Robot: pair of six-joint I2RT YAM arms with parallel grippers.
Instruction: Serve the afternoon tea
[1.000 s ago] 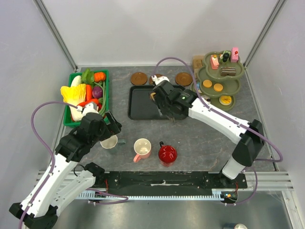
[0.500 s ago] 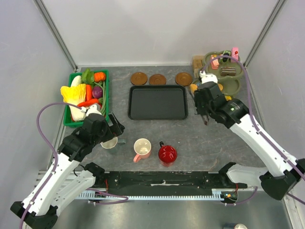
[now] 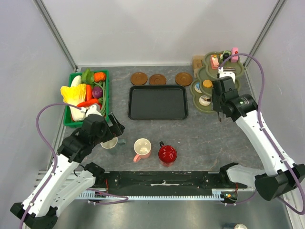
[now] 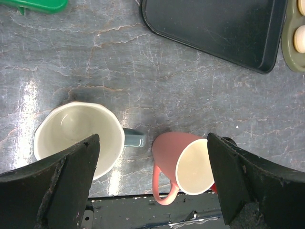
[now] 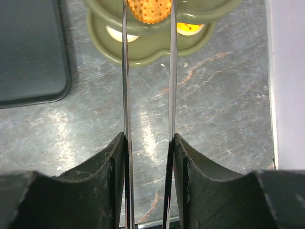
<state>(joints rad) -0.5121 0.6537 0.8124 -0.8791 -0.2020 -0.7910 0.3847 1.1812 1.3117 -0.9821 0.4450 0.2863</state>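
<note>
Moved: right pincer (image 5: 148, 143), from tray (image 3: 157, 102) to stand (image 5: 143, 56) at 2 o'clock.
Right pincer: clenched on tongs (image 5: 124, 71) straddling orange biscuit (image 5: 148, 8); release likely next.
Left pincer (image 4: 152, 143): released above white mug (image 4: 76, 133), 7 o'clock.

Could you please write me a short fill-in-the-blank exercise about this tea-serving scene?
1. Behind the black tray lie ___ brown coasters.
2. The mug standing between the whitish mug and the red mug is ___.
3. The right end effector grips a pair of metal ___.
4. The left end effector is wide ___, holding nothing.
Missing words: three; pink; tongs; open.
</note>
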